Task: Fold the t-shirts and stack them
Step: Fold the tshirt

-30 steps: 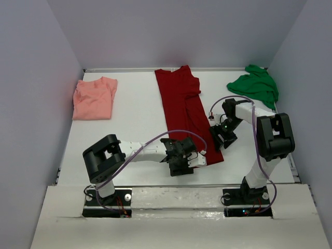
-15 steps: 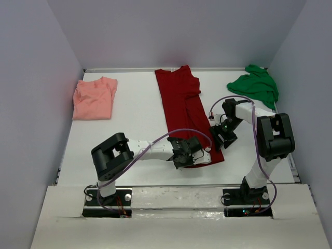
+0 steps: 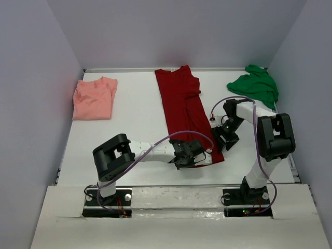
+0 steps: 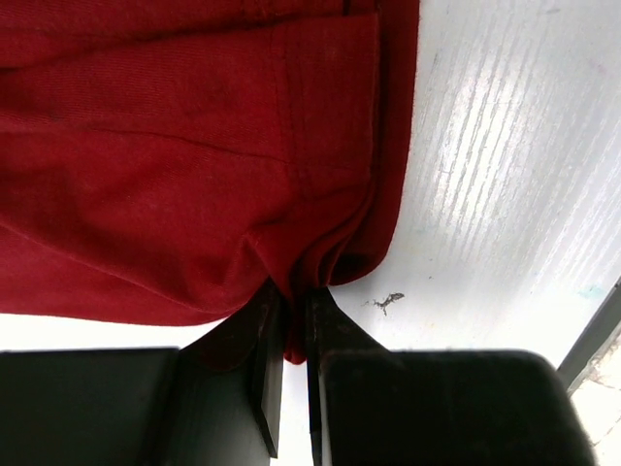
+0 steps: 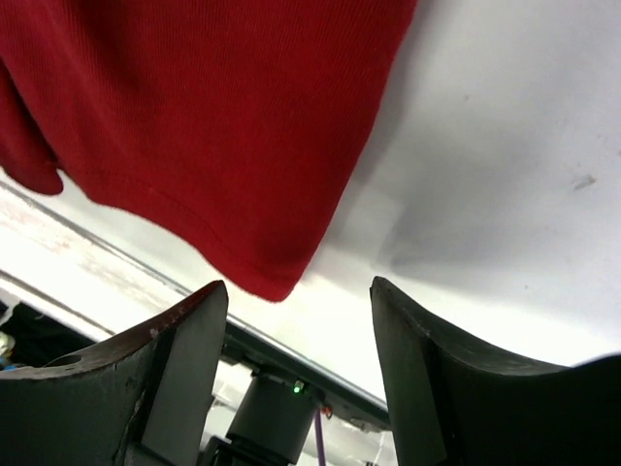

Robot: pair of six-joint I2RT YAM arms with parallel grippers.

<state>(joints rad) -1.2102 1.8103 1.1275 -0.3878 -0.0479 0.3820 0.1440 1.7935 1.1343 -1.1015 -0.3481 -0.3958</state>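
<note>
Fold step: take both near hem corners of the dark red shirt (image 4: 165, 146).
The left tool (image 4: 294, 316) is pinched tight on a bunched hem corner. The right tool (image 5: 297, 291) is wide open and holds nothing, with the other corner lying between its fingers. Close it fully on the hem, then lift both corners evenly.

White table (image 3: 135, 119), dark red shirt (image 3: 181, 104) mid, salmon-pink shirt (image 3: 93, 98) left, green shirt (image 3: 254, 85) right

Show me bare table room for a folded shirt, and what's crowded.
Widest bare table lies between the salmon-pink shirt and the dark red shirt; a smaller patch between it and the green shirt. Crowded: its near hem, at left gripper and right gripper.
</note>
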